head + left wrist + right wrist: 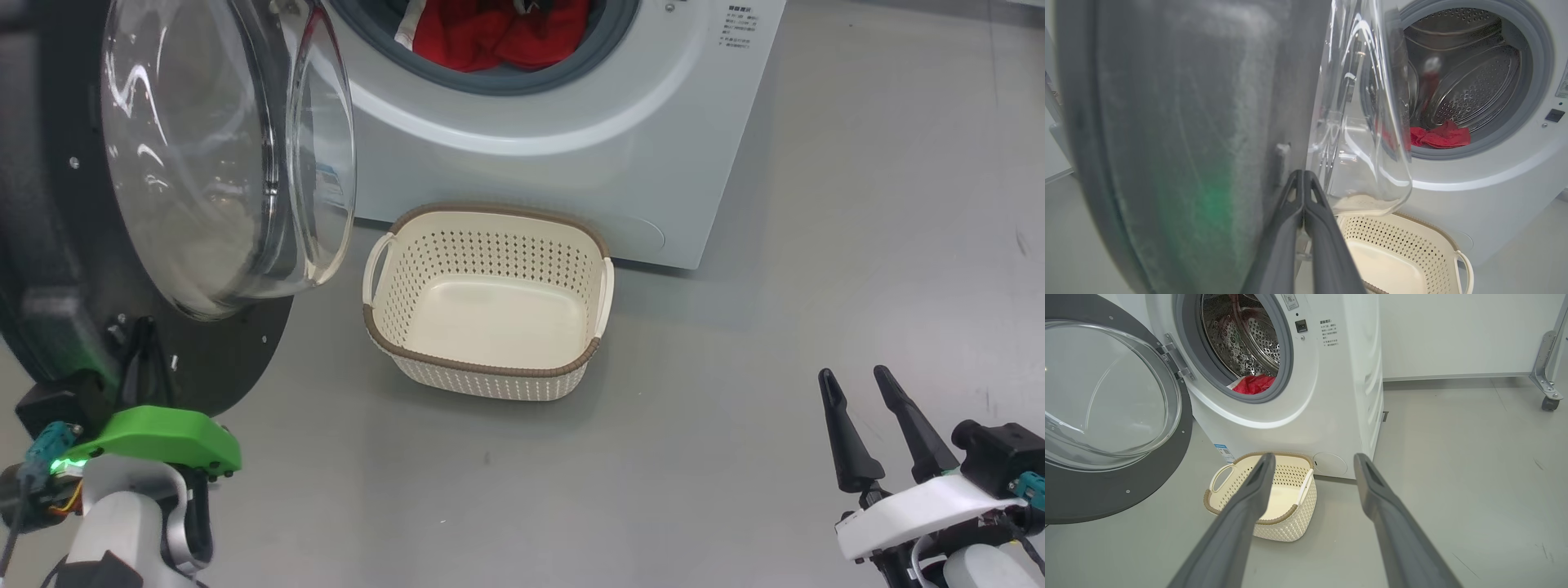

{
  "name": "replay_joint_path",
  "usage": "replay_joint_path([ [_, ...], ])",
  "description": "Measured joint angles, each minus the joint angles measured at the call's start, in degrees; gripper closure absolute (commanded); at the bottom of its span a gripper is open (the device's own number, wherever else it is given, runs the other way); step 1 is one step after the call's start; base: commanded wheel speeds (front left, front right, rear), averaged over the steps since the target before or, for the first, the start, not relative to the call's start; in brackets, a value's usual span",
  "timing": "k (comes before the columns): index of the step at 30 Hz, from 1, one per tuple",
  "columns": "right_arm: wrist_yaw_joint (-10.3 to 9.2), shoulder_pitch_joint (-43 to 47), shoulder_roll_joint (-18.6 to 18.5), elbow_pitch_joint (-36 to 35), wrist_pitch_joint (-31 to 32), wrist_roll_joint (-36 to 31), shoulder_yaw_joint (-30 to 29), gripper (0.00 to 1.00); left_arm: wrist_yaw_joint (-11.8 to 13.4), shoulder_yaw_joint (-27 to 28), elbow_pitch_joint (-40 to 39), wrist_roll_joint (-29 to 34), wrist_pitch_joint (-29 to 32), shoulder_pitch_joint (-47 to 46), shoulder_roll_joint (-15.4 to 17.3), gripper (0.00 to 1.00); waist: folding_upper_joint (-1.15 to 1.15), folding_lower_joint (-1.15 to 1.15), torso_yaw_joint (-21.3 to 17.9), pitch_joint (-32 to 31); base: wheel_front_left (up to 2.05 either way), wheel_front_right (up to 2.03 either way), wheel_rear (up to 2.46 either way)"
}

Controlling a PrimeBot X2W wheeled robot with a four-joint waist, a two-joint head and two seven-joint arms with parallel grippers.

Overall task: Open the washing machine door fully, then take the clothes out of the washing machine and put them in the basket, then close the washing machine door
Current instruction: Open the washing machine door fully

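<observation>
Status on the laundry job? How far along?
Done: door stands swung open, washing machine mouth exposed. In hand: left gripper, shut, sits at the door's inner face, probably pushing it wider, contact unclear; right gripper is open and empty. Left: red clothes lie inside the washing machine, basket is empty, door needs closing afterwards.

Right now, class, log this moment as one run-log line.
door: open | clothes: inside washing machine | basket: empty, in front of it | left fingers: shut, beside door | right fingers: open, empty
</observation>
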Motion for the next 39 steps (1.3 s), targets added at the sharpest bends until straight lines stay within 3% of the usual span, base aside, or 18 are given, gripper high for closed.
replay_joint_path([
  [14,0.0,0.0,-3.5,-2.3,0.0,0.0,0.4,0.0,0.0,7.2,-3.4,-0.7,-0.6,0.0,3.7,1.0,0.0,0.0,0.4,5.1,0.0,0.0,0.0],
  [25,0.0,0.0,-7.0,-4.8,0.0,0.4,-0.6,0.0,0.2,12.7,-5.1,-2.6,0.9,-1.5,4.7,1.0,0.0,0.0,0.4,10.6,0.0,0.0,0.0],
  [39,0.0,0.0,-10.0,-7.3,0.0,0.6,-4.9,0.0,0.2,18.1,-5.8,-3.1,4.5,-4.3,7.9,1.0,0.0,0.0,0.4,17.3,0.0,0.0,0.0],
])
